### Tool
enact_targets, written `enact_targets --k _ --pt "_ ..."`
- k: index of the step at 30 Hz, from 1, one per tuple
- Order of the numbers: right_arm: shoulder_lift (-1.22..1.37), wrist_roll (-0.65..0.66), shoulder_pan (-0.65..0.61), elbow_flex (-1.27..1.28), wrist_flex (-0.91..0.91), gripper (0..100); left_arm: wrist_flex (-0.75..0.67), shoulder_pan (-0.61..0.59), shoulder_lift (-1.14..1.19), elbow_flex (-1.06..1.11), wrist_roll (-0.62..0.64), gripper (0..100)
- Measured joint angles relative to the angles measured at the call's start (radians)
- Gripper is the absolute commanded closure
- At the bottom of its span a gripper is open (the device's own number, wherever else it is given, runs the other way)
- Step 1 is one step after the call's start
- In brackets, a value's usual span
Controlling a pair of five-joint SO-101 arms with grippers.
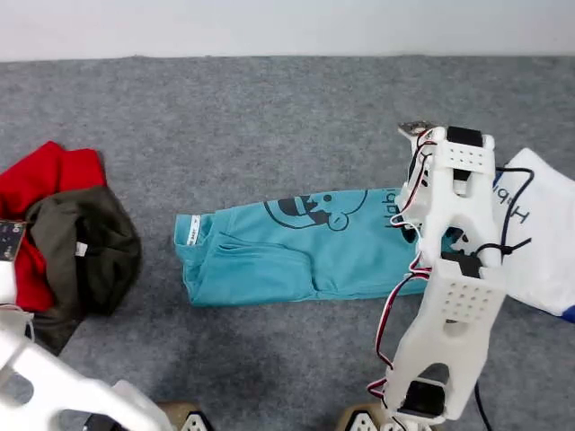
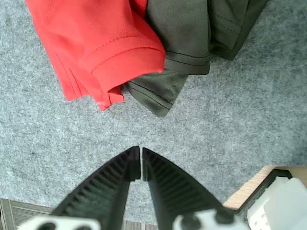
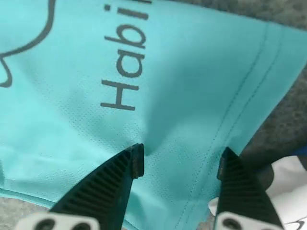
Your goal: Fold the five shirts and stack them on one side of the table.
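Folding of the turquoise knit shirt [image 1: 269, 256], lying midway on the grey felt surface [image 1: 269, 117], seemed in hand: the right claw [image 3: 181, 162] stood wide, tips on its hem end, and would next need to pinch and lift. The left claw [image 2: 141, 165] hung fully closed, empty. From above, the white arm [image 1: 449, 305] hid that hem.

Teal shirt [image 1: 287, 256] lies half-folded mid-table — red shirt [image 1: 45, 175] and olive shirt [image 1: 99, 242] heaped left, white shirt [image 1: 548, 260] right.

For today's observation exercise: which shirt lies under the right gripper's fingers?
The teal shirt, mid-table, beneath the open right gripper; the red shirt and olive shirt lie heaped apart.
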Motion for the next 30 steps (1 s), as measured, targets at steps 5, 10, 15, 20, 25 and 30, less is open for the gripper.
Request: enact_targets --k 5,10,15,20,25,30 --pt "0.005 0.000 0.031 0.000 0.000 73.4 0.000 0.000 0.000 0.000 0.000 98" --pt "0.087 -0.003 0.035 -0.002 -0.046 75.7 0.000 0.009 0.000 0.000 0.000 98" --pt "0.121 -0.018 0.044 -0.060 -0.049 97.7 0.000 0.046 0.000 0.000 0.000 98" --pt "0.132 -0.018 0.044 -0.075 -0.058 99.0 0.000 0.060 0.000 0.000 0.000 98" --pt "0.092 -0.018 0.008 -0.061 -0.032 98.9 0.000 0.061 0.000 0.000 0.000 98" --pt "-0.018 -0.009 -0.104 -0.060 0.031 98.9 0.000 0.061 0.000 0.000 0.000 98"
